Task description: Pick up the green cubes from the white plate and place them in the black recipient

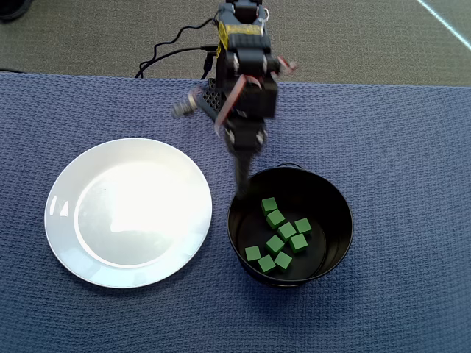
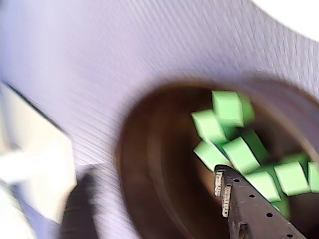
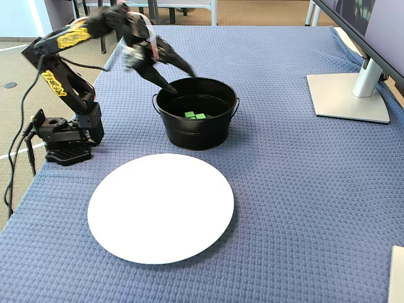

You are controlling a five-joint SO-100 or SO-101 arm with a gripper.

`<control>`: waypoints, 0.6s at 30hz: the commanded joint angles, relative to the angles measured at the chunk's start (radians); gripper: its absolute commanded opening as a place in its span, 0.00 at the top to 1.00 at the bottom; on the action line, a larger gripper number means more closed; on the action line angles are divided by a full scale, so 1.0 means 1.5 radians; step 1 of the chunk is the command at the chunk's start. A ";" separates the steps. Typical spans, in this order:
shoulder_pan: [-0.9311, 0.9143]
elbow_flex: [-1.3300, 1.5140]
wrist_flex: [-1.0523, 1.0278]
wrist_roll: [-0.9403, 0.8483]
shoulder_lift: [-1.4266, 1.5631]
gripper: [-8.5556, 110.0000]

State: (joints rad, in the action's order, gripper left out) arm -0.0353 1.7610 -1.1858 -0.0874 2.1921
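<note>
Nine green cubes (image 1: 277, 235) are counted in the overhead view, gathered on the floor of the black recipient (image 1: 338, 220); one more may be hidden, since the wrist view is heavily blurred. In the fixed view only two green tops (image 3: 195, 115) are seen over the pot's near wall. The white plate (image 1: 66, 220) is seen bare, standing just beside the recipient on the blue woven cloth (image 1: 412, 147) that covers the bench, at the left of the pot in the overhead view and nearer the camera in the fixed view.

The tool (image 3: 180, 76) is held over the recipient's rim on the arm's side, its two fingers spread wide apart and nothing between them: one fingertip (image 3: 172, 90) is placed at the rim, the other is raised above the opening. In the wrist view a dark perforated finger (image 2: 249, 204) is seen over the cubes (image 2: 239, 149).

A monitor stand (image 3: 347, 95) is set on the cloth well apart from the pot.
</note>
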 commanded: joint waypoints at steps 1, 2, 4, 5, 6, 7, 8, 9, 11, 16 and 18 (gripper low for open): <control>-0.070 0.033 -0.007 -0.015 0.149 0.93; -0.084 0.061 -0.007 -0.024 0.183 0.93; -0.098 0.115 -0.012 -0.041 0.246 0.93; -0.102 0.145 -0.019 -0.042 0.281 0.93; -0.104 0.175 -0.031 -0.044 0.315 0.93; -0.104 0.200 -0.047 -0.044 0.347 0.93; -0.106 0.223 -0.064 -0.044 0.378 0.93; -0.111 0.251 -0.078 -0.044 0.410 0.93; -0.121 0.314 -0.094 -0.049 0.478 0.93; -0.105 0.419 -0.156 -0.047 0.572 0.93; -0.106 0.440 -0.172 -0.029 0.584 0.93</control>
State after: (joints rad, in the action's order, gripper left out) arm -0.1979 2.3731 -1.4051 -0.1580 3.0235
